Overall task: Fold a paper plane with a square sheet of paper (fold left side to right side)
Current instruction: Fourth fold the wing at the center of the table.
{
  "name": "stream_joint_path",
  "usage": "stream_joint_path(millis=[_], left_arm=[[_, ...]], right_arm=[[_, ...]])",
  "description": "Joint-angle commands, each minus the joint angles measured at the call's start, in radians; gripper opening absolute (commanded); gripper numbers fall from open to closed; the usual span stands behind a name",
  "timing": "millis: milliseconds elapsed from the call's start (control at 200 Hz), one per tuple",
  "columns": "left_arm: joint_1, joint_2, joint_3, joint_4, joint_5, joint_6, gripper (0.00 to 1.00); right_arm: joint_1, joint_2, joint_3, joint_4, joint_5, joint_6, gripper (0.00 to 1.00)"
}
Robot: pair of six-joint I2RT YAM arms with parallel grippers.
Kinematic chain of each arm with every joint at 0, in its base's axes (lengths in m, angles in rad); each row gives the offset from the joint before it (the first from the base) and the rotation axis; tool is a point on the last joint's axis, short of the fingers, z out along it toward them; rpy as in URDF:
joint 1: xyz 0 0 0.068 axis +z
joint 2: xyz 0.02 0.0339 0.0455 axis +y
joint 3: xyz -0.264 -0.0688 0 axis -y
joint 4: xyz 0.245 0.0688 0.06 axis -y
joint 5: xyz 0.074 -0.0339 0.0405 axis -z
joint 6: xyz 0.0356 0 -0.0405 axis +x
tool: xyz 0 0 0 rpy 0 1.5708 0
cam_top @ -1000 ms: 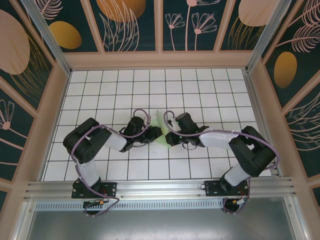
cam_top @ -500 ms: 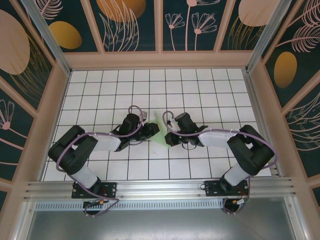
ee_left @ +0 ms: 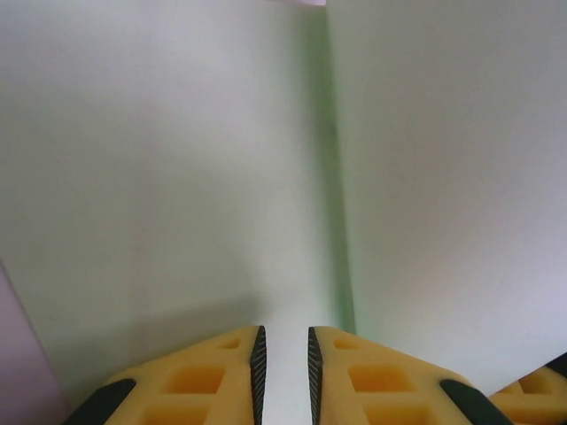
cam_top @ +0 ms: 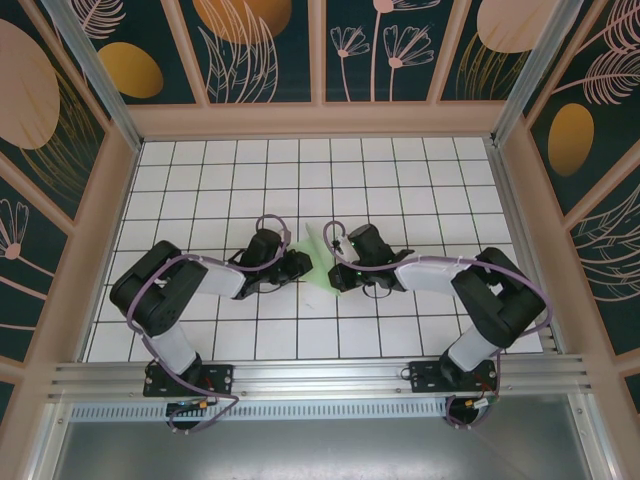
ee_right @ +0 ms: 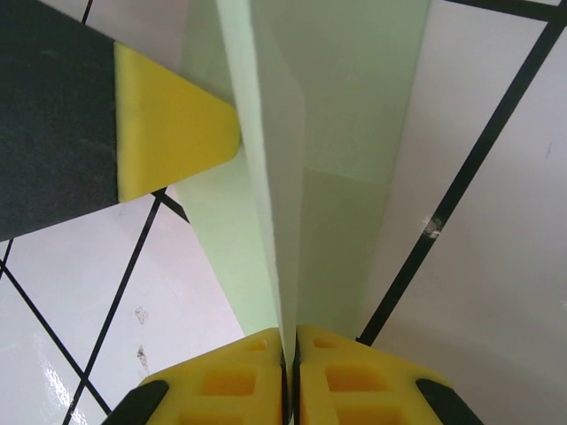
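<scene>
The square sheet of paper is a pale green folded, pointed shape standing on edge between my two grippers at the table's middle. My right gripper is shut on the paper's upright folded edge, coming in from the right. My left gripper meets the sheet from the left. Its jaws stand a narrow gap apart, facing the paper's flat side with a crease running up it. One of its yellow fingers touches the left flap in the right wrist view.
The white grid table is walled by a wooden frame at the back and both sides. An aluminium rail with both arm bases runs along the near edge. Both arms' elbows lie low over the tiles to either side of the paper.
The left arm's elbow swung outward to the left and partly back, and its jaws narrowed a little. The right gripper kept its grip on the paper in place.
</scene>
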Motion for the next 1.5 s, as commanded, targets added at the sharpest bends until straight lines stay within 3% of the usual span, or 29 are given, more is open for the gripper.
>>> stream_joint_path(millis=[0,440,986,1491], left_arm=[[0.002,0.053,0.006,-0.028,-0.003,0.027,0.23],[0.003,0.072,-0.002,-0.013,0.003,0.027,0.21],[0.002,0.078,0.000,0.003,0.017,0.024,0.21],[0.002,0.084,0.002,0.013,0.027,0.024,0.20]], right_arm=[[-0.004,0.023,0.037,-0.010,-0.048,-0.033,0.14],[-0.008,0.105,0.115,-0.052,-0.094,-0.099,0.16],[-0.007,0.052,0.128,-0.143,0.065,-0.139,0.21],[-0.021,0.030,0.135,-0.129,0.077,-0.168,0.29]])
